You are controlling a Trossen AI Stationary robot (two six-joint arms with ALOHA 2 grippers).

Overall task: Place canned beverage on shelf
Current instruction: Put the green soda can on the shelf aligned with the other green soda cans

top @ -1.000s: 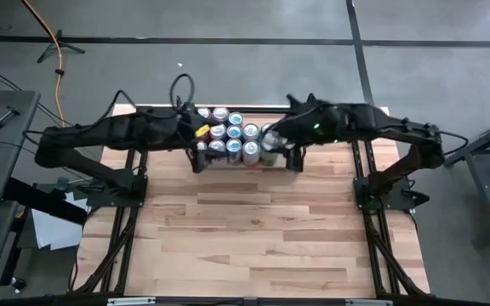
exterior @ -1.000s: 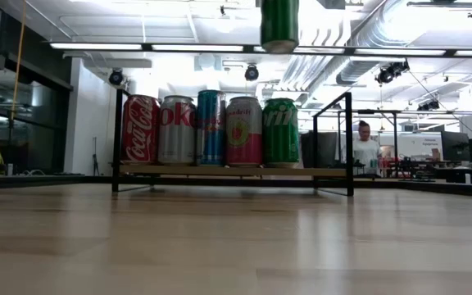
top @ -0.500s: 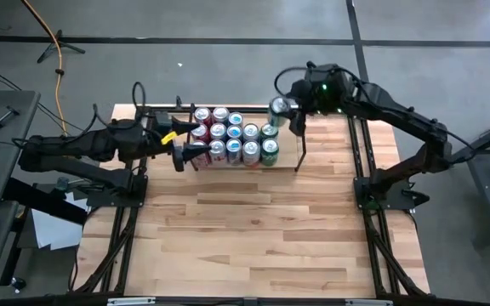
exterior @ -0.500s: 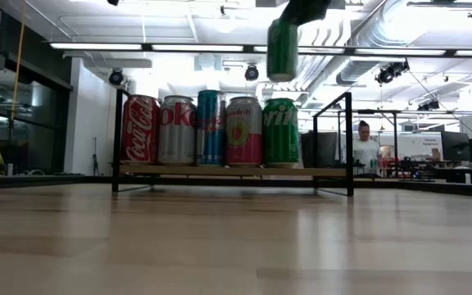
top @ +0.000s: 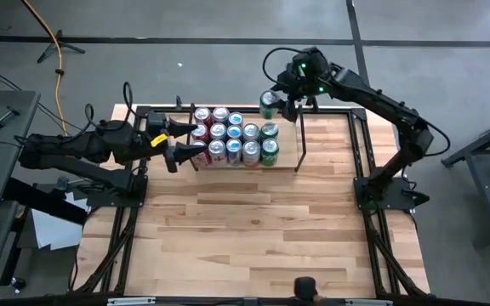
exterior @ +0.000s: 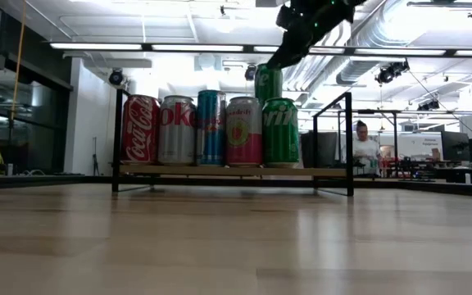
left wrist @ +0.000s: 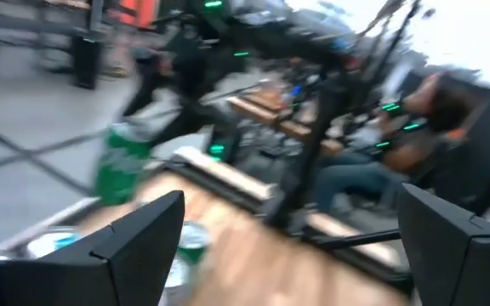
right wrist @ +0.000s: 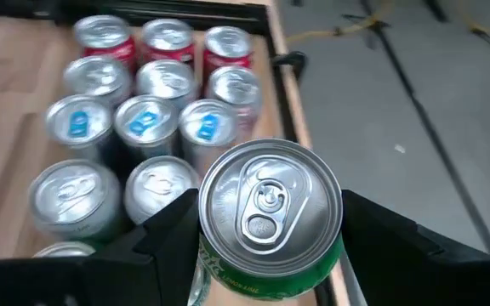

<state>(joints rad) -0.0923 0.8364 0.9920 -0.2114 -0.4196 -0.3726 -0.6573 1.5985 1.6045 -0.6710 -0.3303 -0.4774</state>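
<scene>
can: I'm seeing a smooth green aluminium cylinder (right wrist: 266, 223), silver pull-tab top, standing upright in the air over the far right corner of the shelf (top: 299, 138) | right gripper (top: 281, 100): jaws clamping its sides | left gripper (top: 179, 142): jaws gaping wide, holding nothing, hovering beside the shelf's left end over the wood table (top: 253, 229)
</scene>
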